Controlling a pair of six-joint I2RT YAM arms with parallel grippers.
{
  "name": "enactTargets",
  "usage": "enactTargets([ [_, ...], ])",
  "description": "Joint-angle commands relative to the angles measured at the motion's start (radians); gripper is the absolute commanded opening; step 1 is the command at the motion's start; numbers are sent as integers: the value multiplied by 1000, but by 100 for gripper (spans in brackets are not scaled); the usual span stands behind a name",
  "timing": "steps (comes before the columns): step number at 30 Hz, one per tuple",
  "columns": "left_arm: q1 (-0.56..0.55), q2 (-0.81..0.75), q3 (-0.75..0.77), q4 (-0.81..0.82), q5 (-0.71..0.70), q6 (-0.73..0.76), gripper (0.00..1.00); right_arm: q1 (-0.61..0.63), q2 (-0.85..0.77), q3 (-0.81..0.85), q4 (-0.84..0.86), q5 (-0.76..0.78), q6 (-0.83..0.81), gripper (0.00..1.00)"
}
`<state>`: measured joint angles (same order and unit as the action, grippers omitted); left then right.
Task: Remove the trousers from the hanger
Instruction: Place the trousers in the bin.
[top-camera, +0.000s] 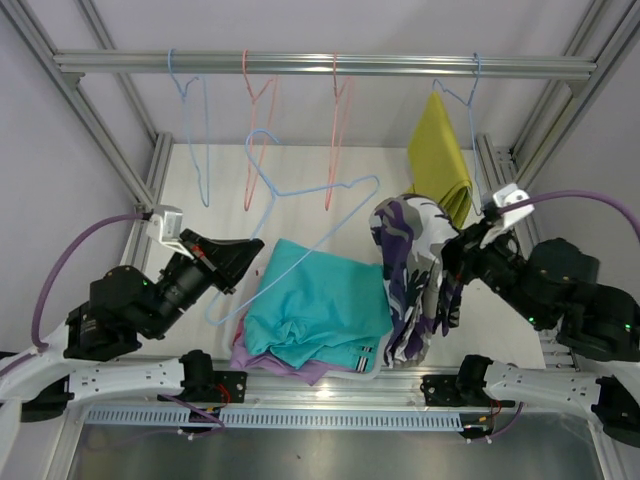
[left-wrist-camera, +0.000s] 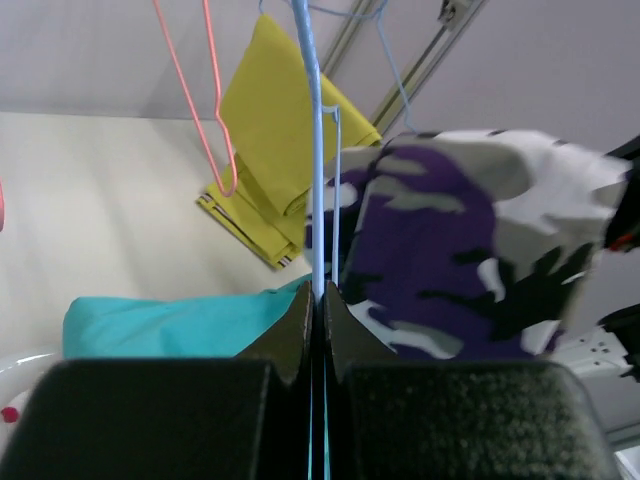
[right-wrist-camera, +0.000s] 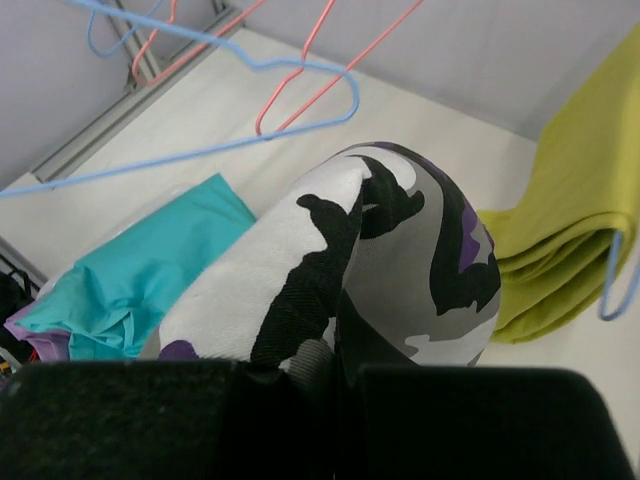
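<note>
Camo trousers (top-camera: 410, 265) — your right gripper (right-wrist-camera: 335, 400) clamps them, seemingly off the blue hanger (left-wrist-camera: 310, 150) pinched in your left gripper (left-wrist-camera: 318, 310). Next: drop on pile (top-camera: 310, 305); yellow pair (top-camera: 440, 150) follows.

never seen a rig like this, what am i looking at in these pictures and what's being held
Two robot arms sit at the near edge of a table. The wide picture comes from a camera above and behind them; the other two come from a camera on each wrist. The left gripper is shut on a blue hanger that is off the rail. The right gripper is shut on the camouflage trousers. Teal trousers lie on the table over a lilac pair. Yellow trousers hang from the rail.
</note>
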<state>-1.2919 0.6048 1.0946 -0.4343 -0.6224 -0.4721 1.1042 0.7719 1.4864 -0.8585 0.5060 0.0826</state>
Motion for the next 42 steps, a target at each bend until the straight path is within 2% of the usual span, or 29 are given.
enactTargets([
  [1,-7,-5,31,54,50,4,0,5,-14,-52,277,-41,49,0],
  [7,-7,-34,34,72,55,29,1,5,24,-182,389,-99,77,0],
  [12,-7,-42,59,72,55,46,1,13,98,-248,489,-210,123,0],
  [17,-7,-85,64,75,30,29,1,86,199,-299,602,-216,147,0],
  [20,-7,-152,31,141,38,36,0,127,242,-349,691,-234,181,0],
  [29,-7,-165,79,134,10,61,1,223,358,-472,953,-254,255,0],
  [33,-7,-155,73,132,23,52,1,229,475,-512,1077,-279,290,0],
  [42,-7,-172,25,103,32,38,1,279,881,-506,1257,-353,411,0],
])
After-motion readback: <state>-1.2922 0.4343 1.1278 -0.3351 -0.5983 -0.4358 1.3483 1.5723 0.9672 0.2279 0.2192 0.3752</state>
